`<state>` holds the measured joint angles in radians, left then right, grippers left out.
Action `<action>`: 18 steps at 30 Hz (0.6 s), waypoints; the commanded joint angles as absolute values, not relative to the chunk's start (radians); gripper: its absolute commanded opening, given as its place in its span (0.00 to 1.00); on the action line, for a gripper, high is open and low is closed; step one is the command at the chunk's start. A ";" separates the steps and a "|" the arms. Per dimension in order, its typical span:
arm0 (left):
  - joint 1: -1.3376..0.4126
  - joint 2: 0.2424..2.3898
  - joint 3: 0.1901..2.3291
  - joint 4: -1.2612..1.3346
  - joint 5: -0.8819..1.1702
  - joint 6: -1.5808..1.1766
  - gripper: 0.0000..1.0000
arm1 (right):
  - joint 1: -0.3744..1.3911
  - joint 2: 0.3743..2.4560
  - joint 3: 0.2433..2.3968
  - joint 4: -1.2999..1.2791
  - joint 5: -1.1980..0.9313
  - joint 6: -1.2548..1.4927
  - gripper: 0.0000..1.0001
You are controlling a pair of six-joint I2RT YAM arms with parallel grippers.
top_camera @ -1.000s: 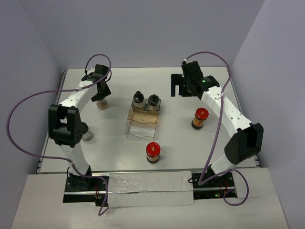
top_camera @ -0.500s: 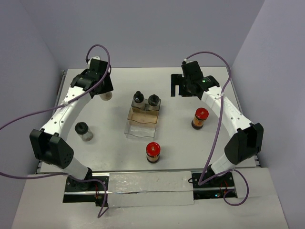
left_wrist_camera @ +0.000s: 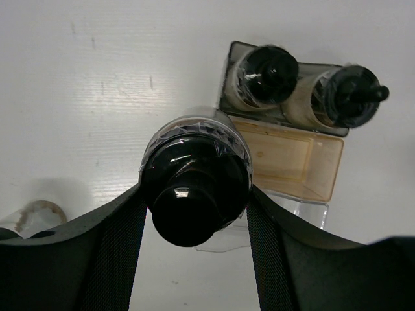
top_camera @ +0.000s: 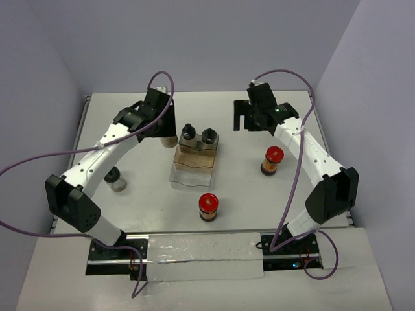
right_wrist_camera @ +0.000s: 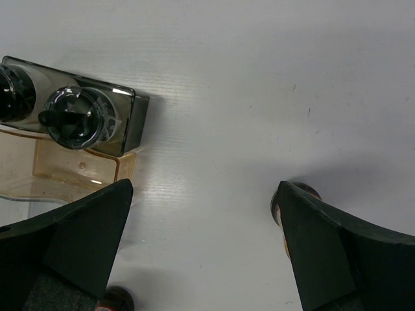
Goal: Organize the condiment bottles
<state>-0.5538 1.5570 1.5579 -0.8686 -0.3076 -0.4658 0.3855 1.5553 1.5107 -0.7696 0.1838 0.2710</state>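
The left claw [left_wrist_camera: 194, 223] was clamped on a black-capped jar [left_wrist_camera: 194, 172], one finger [left_wrist_camera: 120, 249] on each side just under the cap. In the top view this claw sat just left of the far end of the clear tray [top_camera: 191, 175], which stood in the middle of the surface [top_camera: 149, 210]. The held jar was lifted clear of the surface.

Two more black-capped jars stood side by side at the far end of the tray: the left tray jar [top_camera: 188, 131] and the right tray jar [top_camera: 209, 136]. A fourth black-capped jar [top_camera: 115, 179] stood on the surface well to the left, partly behind the left arm.

One red-capped jar [top_camera: 208, 206] stood on the surface near the tray's near end. The other red-capped jar [top_camera: 273, 159] stood well to the right of the tray.

The right claw [top_camera: 243, 118] was at the far right, spread wide and holding nothing. Its wrist view showed bare surface between its fingers [right_wrist_camera: 84, 240].
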 commanded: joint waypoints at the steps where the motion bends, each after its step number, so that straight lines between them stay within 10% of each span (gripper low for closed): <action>1: -0.592 1.522 1.565 -0.815 -0.259 -0.462 0.10 | 0.384 1.505 1.488 -0.746 0.223 0.270 1.00; 18: -0.699 1.636 1.506 -0.729 -0.258 -0.493 0.10 | 0.318 1.418 1.395 -0.717 0.208 0.270 1.00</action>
